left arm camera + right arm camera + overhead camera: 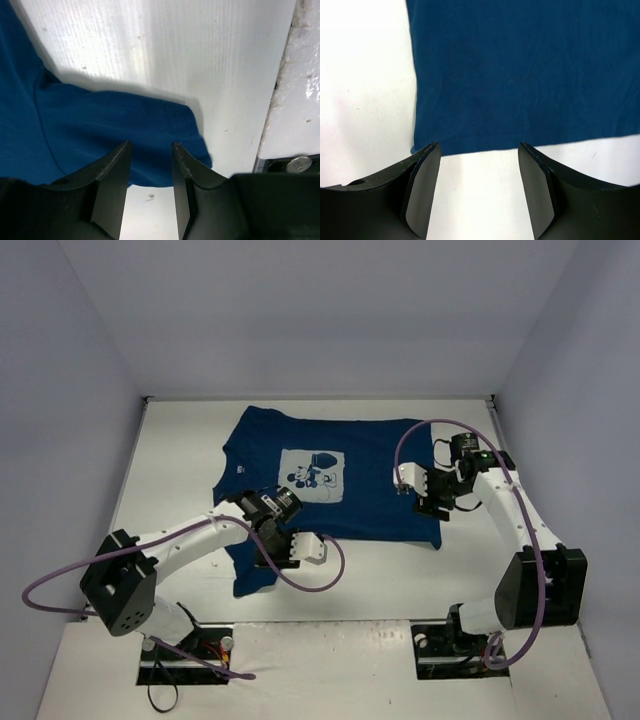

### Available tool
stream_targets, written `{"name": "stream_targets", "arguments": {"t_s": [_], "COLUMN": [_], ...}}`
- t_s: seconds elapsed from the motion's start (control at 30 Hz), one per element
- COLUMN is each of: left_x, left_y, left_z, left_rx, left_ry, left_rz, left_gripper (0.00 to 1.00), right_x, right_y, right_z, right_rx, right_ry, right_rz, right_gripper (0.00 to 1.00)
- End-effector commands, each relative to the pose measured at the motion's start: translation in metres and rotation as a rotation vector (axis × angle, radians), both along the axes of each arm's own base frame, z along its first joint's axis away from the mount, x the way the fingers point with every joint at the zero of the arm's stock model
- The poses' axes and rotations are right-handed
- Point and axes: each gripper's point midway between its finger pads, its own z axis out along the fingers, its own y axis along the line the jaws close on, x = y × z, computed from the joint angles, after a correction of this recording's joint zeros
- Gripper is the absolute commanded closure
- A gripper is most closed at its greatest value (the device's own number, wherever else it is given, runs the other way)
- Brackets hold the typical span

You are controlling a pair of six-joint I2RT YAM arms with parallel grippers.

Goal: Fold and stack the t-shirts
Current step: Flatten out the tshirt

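Note:
A navy blue t-shirt (370, 475) lies spread flat on the white table, print side up, with its pale square mouse print (312, 478) showing. Its collar is to the left and its hem to the right. My left gripper (272, 552) is open and empty. It hovers over the near sleeve (252, 575), whose cloth shows just past my fingertips in the left wrist view (125, 125). My right gripper (432, 505) is partly open and empty at the hem's near-right part. The hem edge (520, 100) lies just beyond its fingertips (422, 165).
Grey walls close in the table on three sides. Two black base plates (185, 655) (460, 650) sit at the near edge. Purple cables (320, 575) loop off both arms. The table's near edge and a white strip (295, 100) show in the left wrist view.

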Motion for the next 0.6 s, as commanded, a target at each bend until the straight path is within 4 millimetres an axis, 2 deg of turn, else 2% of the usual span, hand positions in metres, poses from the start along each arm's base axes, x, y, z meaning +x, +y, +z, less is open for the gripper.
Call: {"name": "stream_targets", "arguments": {"t_s": [0.0,0.1,0.23,0.43,0.57], "left_x": [-0.008,-0.011,0.000,0.019,0.016], "left_y": [0.002,0.005,-0.001,-0.009,-0.016], "left_z": [0.005,-0.005,-0.009,-0.001,-0.002], "left_rx": [0.013,0.045,0.063,0.039,0.036], "left_ry": [-0.053,-0.117,-0.167,-0.302,-0.348], "left_rz": [0.121,0.138,0.218,0.329,0.315], "left_gripper": [0.67,0.67,0.66,0.63,0.60], "right_x": [-0.005,-0.003,-0.001,-0.007,-0.012], "right_y": [-0.007,-0.021,-0.032,-0.044,-0.049], "right_z": [0.001,-0.004,-0.010,-0.017,-0.022], "right_rx": [0.026,0.015,0.002,-0.026,-0.036], "right_ry": [0.026,0.037,0.051,0.061,0.067], "right_rz": [-0.060,-0.097,-0.127,-0.143,-0.145], "right_gripper": [0.40,0.40,0.40,0.40,0.40]}}
